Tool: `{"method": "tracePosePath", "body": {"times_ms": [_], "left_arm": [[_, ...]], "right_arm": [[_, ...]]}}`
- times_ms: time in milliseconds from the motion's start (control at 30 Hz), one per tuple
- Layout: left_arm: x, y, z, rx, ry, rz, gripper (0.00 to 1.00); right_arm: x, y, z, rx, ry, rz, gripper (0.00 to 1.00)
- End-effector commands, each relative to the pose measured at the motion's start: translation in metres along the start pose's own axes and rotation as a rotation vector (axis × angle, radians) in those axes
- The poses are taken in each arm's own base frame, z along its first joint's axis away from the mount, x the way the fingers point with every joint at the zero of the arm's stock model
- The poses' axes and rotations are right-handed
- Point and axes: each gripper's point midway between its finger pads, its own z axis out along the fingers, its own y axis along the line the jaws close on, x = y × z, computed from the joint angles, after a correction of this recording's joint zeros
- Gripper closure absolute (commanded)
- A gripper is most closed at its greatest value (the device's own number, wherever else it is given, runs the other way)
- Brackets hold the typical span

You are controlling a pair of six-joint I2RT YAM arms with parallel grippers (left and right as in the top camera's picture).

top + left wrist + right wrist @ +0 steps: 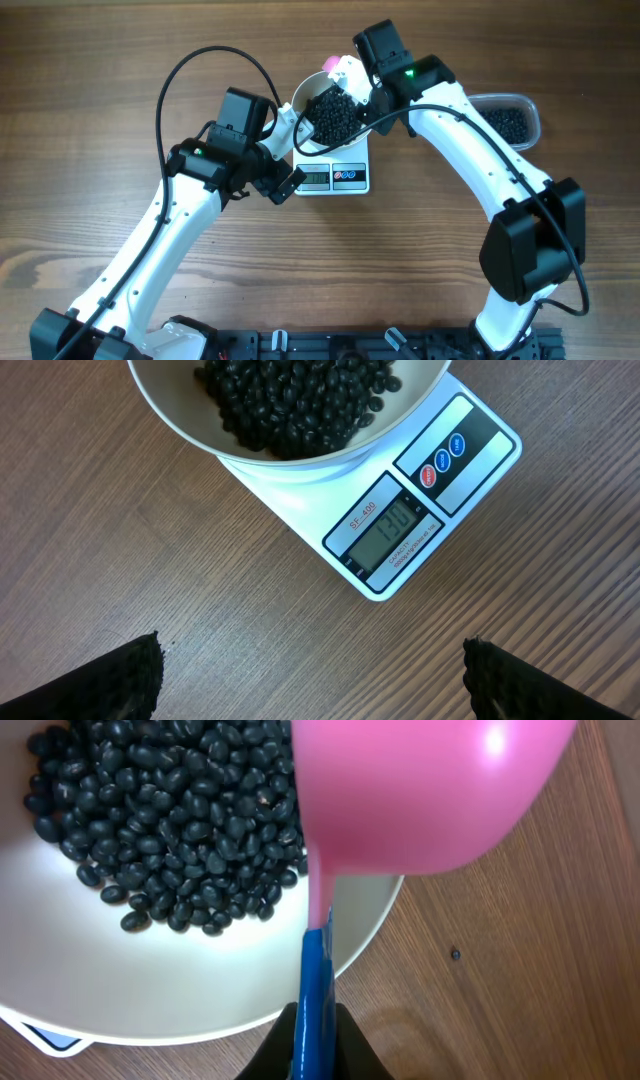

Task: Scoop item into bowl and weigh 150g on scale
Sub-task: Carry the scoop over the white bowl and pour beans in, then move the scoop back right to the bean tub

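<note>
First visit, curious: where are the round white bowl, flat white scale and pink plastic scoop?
round white bowl [150, 985]: right wrist view, bare inner wall.
flat white scale [386, 531]: left wrist view, grey display.
pink plastic scoop [430, 790]: right wrist view, cup's underside.

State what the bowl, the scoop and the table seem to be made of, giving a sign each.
Bowl: smooth white, ceramic or plastic; unclear. Scoop: glossy pink plastic, bright highlight. Table: wood or laminate, brown grain lines.

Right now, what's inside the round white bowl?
A heap of tiny black beans lies in the round white bowl, with bare white wall beside it. The beans cover the bowl's bottom, and the pink plastic scoop hides part of its rim.
</note>
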Motion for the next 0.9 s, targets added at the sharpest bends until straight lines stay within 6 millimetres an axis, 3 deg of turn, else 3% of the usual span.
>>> {"method": "tracePosePath", "body": {"times_ms": [0,167,400,467,567,867], "left_arm": [[-0.001,-0.002,-0.002,0.011,-0.011,0.019,0.0],[-0.001,-0.002,-0.002,0.011,-0.01,0.019,0.0],[-0.001,-0.002,-0.002,0.011,-0.01,0.019,0.0],[-0.001,-0.002,-0.002,0.011,-0.01,0.019,0.0],[-0.001,-0.002,-0.002,0.011,-0.01,0.019,0.0],[-0.001,-0.002,-0.002,0.011,-0.011,0.019,0.0]], "right_arm": [[-0.008,0.001,0.002,-0.006,-0.016,-0.022,0.96],[-0.01,0.001,0.001,-0.1,-0.084,0.118,0.96],[0.021,-0.054,-0.032,-0.105,-0.169,0.382,0.96],[0.043,-0.079,-0.049,-0.08,-0.189,0.491,0.96],[0.084,-0.103,-0.061,-0.05,-0.152,0.596,0.96],[0.197,-0.11,-0.059,-0.063,0.085,0.811,0.96]]}}
